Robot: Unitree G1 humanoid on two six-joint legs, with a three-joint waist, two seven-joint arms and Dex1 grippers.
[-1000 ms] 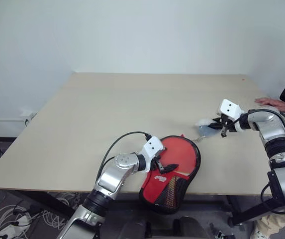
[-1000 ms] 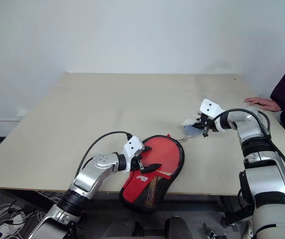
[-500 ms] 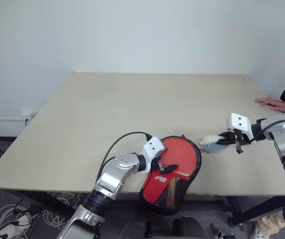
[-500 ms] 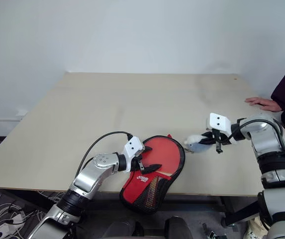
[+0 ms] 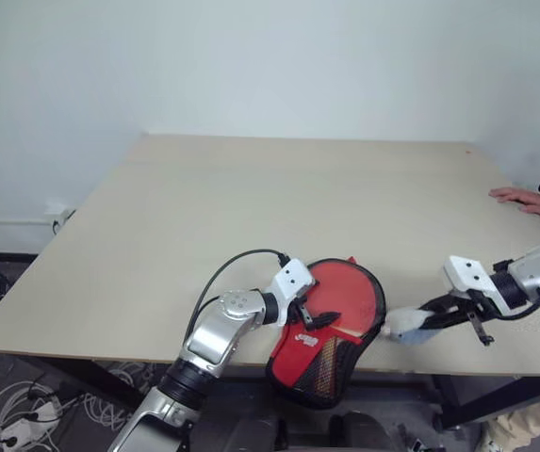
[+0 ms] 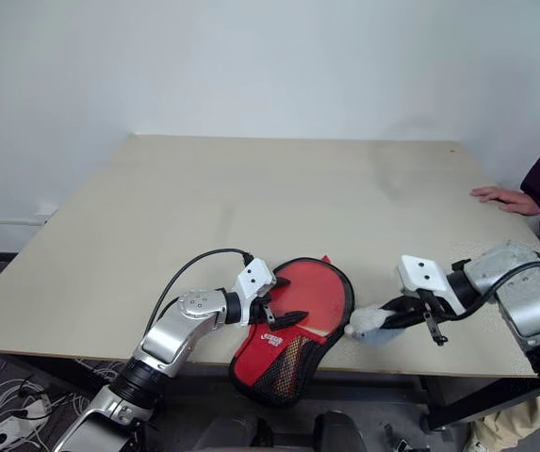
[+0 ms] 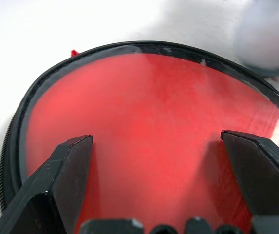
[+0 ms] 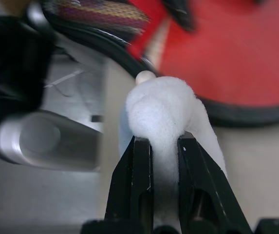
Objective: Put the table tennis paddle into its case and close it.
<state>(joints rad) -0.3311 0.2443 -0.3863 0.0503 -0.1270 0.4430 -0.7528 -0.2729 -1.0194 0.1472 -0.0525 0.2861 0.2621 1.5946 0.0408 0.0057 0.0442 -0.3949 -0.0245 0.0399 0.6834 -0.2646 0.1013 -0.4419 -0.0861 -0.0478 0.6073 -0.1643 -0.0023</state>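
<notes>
The case point(image 5: 331, 330) is lying at the lower centre of the left eye view, on the near edge of the table point(image 5: 251, 207), and its lower part is hanging over that edge. The red face of the paddle point(image 7: 149, 131) is showing inside the black rim of the case. The left gripper point(image 5: 309, 314) is hovering over the paddle face with its two black fingers point(image 7: 64, 185) spread wide, and they are holding nothing. The right gripper point(image 5: 439, 318) is sitting at the lower right of the frame, just beside the case. Its fingers point(image 8: 141, 180) are standing narrow and pinching a white fluffy lump point(image 8: 166, 112). A person's hand point(image 5: 526, 199) is resting on the table at the right edge.
</notes>
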